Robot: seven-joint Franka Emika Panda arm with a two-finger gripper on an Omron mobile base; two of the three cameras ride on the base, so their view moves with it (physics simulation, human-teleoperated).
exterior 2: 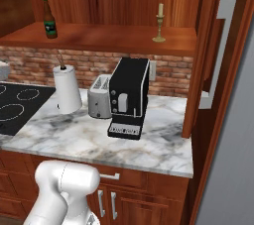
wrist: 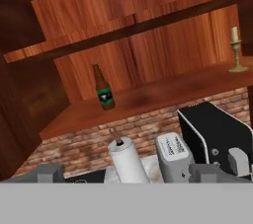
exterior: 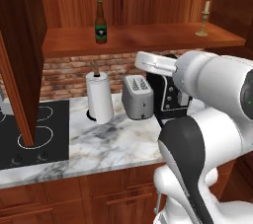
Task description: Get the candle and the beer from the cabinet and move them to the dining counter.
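The cabinet stands open, its wooden shelf above the counter. On the shelf's left part is the beer, a dark bottle with a green label, upright. The candle stands in its brass stick near the shelf's right end. My gripper is open and holds nothing; its fingertips sit wide apart. It hangs below and in front of the shelf, well short of both things. The dining counter is out of view.
Under the shelf, on the marble counter, stand a paper towel roll, a toaster and a black coffee machine. A stove lies to the left. Open cabinet doors flank the opening.
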